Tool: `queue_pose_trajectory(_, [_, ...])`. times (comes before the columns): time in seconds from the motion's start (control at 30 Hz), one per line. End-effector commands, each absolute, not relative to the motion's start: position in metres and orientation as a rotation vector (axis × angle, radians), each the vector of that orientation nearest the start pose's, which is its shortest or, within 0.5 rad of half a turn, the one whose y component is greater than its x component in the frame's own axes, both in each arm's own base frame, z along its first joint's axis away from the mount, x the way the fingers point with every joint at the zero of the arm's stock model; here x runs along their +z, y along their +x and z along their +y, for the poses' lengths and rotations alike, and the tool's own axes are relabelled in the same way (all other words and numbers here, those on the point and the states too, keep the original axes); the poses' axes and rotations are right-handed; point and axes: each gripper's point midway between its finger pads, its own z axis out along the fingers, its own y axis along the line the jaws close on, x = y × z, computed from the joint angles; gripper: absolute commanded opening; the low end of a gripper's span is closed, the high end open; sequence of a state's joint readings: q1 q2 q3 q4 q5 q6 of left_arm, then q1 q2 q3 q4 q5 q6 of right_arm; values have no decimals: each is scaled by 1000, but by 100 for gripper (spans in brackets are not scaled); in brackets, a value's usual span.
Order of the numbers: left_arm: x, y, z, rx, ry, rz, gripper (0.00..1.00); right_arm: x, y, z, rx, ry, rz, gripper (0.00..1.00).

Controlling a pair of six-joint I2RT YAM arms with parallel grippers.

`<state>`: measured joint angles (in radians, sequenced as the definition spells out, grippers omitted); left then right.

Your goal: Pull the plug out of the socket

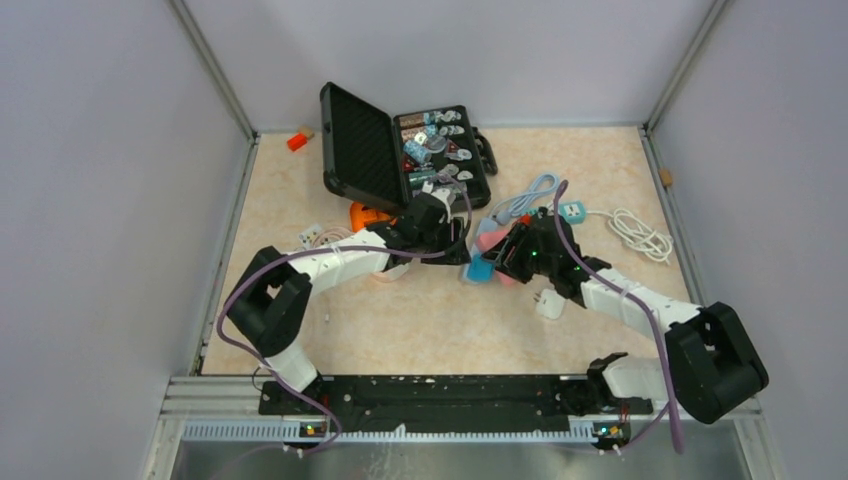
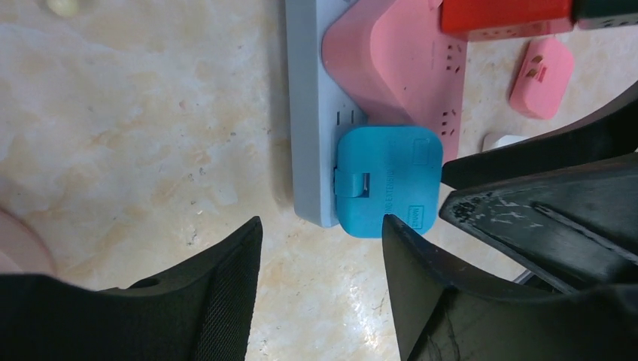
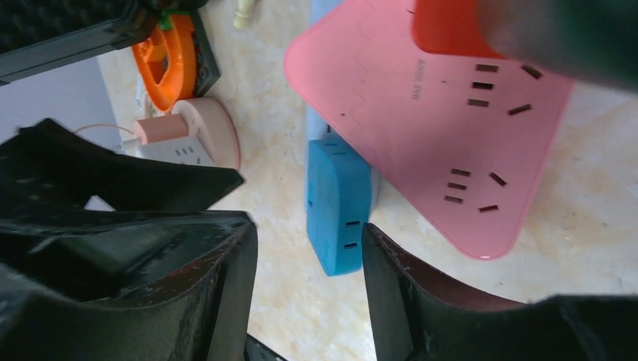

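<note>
A blue plug sits plugged into the side of a pale grey power strip, which lies against a pink triangular socket. In the top view the blue plug lies mid-table between both grippers. My left gripper is open and empty just short of the plug and the strip's end, its right finger near the plug's corner. My right gripper is open, and its right finger stands beside the blue plug, with the pink socket behind. Both grippers crowd together.
An open black case of small parts stands at the back. An orange reel and a round pink socket lie left of the strip. A white adapter, a coiled white cable and a small pink plug lie to the right.
</note>
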<state>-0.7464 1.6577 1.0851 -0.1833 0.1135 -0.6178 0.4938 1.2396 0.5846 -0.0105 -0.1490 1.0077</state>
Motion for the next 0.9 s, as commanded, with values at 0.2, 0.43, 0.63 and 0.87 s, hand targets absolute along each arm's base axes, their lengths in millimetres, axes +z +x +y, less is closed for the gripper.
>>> queue_pose_trajectory(0.2, [87,297,-335,-786,190,2485,53,94,272,230,953,475,2400,48])
queue_pose_trajectory(0.43, [79,296,-339,-799,198,2501,44,90,266,219,772,458,2437,46])
queue_pose_trajectory(0.63, [70,294,-340,-808,194,2519,38,92,262,226,776,433,2429,47])
queue_pose_trajectory(0.87, [67,295,-341,-808,196,2522,34,96,262,240,858,446,2391,49])
